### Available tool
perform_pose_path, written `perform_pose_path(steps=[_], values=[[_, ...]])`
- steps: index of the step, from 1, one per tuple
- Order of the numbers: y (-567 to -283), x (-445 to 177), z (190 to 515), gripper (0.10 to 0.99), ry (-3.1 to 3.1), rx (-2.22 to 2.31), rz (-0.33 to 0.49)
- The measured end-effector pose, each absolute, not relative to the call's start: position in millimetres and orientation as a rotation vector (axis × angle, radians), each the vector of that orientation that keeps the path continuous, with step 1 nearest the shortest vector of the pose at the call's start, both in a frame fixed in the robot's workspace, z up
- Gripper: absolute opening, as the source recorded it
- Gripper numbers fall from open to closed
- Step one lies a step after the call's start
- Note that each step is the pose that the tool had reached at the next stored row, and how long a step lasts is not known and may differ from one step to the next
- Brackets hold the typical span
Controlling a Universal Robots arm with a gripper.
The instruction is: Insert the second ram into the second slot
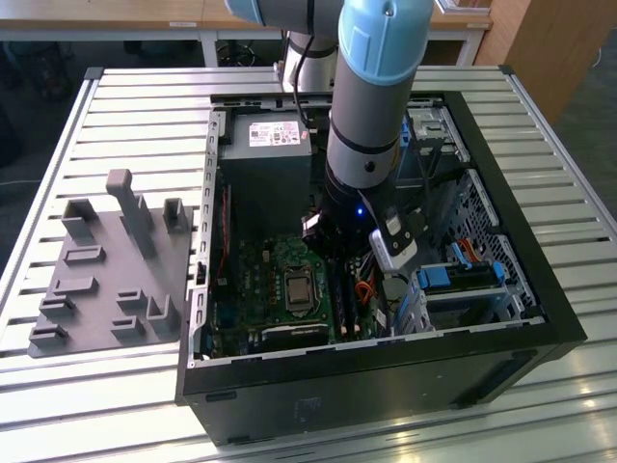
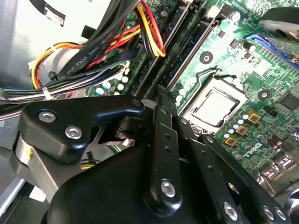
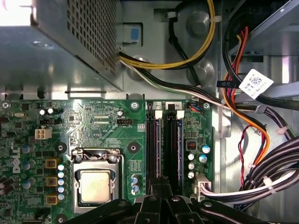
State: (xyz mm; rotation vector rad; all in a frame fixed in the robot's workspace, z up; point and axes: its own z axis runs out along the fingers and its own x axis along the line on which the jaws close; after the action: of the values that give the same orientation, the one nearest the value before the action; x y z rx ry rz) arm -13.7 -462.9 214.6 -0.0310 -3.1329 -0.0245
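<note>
Pincer (image 3: 161, 198) narrow, down over the slots (image 3: 164, 140); second ram (image 3: 179, 142) stands in the slot nearest the capacitors. Risk: tilted push leaves it half-seated; cable bundle (image 3: 275, 172) close beside.

Second ram (image 3: 179, 144) seated upright in its slot (image 3: 172, 144).

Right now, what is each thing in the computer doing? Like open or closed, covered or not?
computer case: lying on its side, side panel off, open.
processor: uncovered, no cooler on it.
memory slots: upright on the board; whether a stick is seated, I cannot tell.
gripper: down inside the case, over the memory slots.
cables: bundled with ties beside the board.
gray holder tray: flat on the table, outside the case.
</note>
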Motion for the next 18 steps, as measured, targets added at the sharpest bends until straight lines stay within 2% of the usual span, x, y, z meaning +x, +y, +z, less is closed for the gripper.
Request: perform_pose_path(steps=[18], values=[[-463, -14, 237, 0.106, -3.134, -0.031, -0.029]])
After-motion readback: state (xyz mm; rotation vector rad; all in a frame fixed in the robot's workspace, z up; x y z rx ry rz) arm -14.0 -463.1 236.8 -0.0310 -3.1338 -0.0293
